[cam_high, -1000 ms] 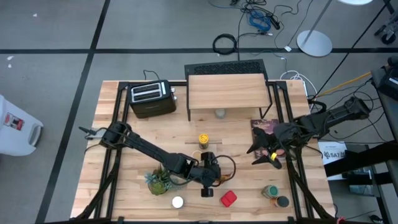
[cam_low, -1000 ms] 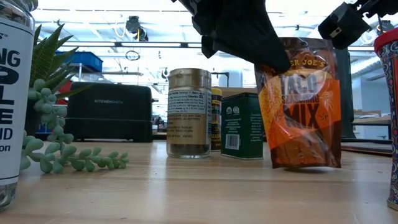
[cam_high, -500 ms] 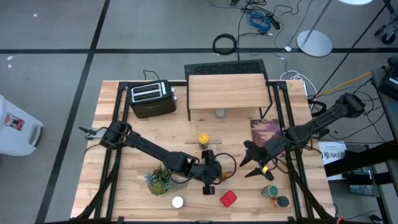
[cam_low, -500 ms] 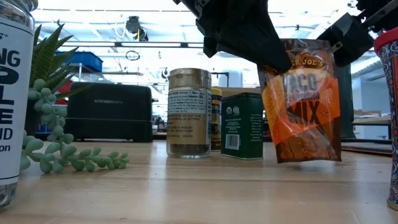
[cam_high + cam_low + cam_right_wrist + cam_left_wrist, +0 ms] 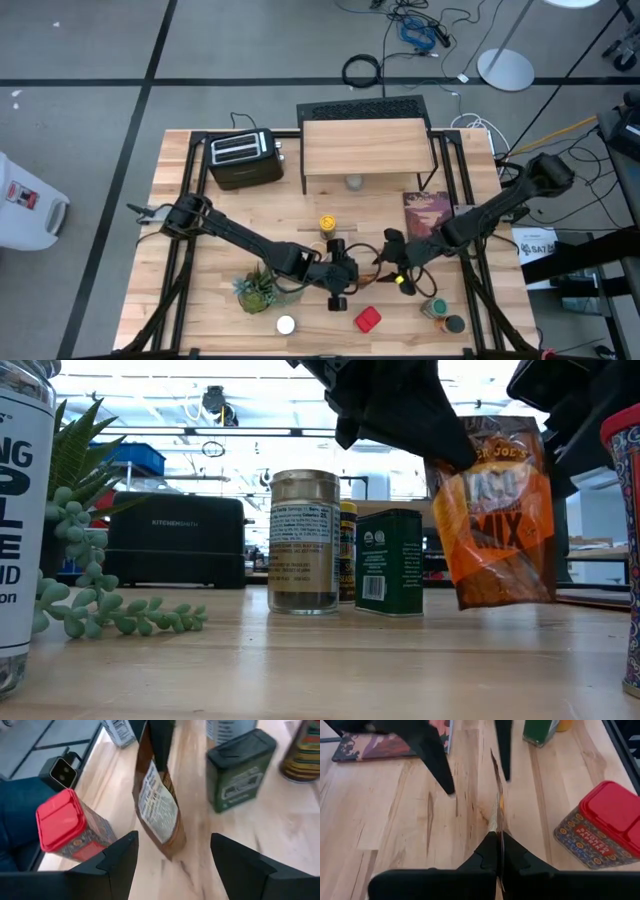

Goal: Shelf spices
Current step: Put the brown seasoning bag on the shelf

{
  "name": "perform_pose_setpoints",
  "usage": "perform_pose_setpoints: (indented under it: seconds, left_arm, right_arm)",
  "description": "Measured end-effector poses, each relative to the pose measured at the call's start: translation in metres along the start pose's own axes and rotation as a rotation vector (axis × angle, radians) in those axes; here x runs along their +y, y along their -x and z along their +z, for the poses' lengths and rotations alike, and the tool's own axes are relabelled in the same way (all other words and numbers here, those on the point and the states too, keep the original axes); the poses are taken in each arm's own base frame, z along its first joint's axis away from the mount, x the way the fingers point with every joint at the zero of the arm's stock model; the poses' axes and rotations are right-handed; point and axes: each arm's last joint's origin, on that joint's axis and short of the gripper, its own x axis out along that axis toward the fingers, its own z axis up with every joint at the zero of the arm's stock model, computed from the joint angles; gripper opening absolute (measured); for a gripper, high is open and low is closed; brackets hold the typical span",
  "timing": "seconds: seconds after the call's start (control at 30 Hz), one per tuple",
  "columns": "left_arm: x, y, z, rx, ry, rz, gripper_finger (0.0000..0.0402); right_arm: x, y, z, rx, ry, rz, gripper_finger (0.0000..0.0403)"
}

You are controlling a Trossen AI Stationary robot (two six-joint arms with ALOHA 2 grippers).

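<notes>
We take this as a handover in the air: the left end effector (image 5: pixel 455 455) is clenched on the top edge of an orange seasoning pouch (image 5: pixel 497 510), which hangs clear of the surface (image 5: pixel 200 320), while the right end effector (image 5: pixel 172 852) stands released, its fingers spread to either side of the pouch's lower half and not yet touching it. To do this well, we judge that we should bring the right fingers up around the body of the pouch, below the left end effector's pinch, close them across its flat faces, and only then let the left one go; closing on the thin edge would let it twist. The pouch hangs with its long axis near upright, leaning a little, top edge in the left end effector and bottom edge toward the surface, its thin side facing along the left wrist's line. Just beside it stand a red tin (image 5: pixel 67 827) and a green tin (image 5: pixel 240 770); the shelf (image 5: pixel 366 147) lies well beyond both end effectors.
</notes>
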Motion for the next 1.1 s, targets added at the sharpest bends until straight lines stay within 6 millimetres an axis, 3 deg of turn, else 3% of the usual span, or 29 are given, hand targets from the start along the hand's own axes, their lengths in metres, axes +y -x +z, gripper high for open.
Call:
perform_pose_setpoints:
  seconds: [0.5,0.63,0.9,1.1]
  left_arm:
    - [0.002,-0.001,0.001,-0.007,0.004,0.004,0.0]
    - [0.002,-0.001,0.001,-0.005,0.004,0.004,0.0]
    - [0.002,-0.001,0.0,0.003,0.003,-0.012,0.0]
    - [0.002,-0.001,0.0,0.006,0.004,-0.023,0.0009]
  right_arm:
    - [0.0,-0.042,-0.013,-0.047,0.008,-0.034,0.0226]
    - [-0.002,-0.045,-0.015,-0.057,0.009,-0.076,0.018]
    - [-0.001,-0.045,-0.012,-0.087,0.056,-0.065,0.0039]
    - [-0.001,-0.045,-0.012,-0.091,0.07,-0.064,0.0021]
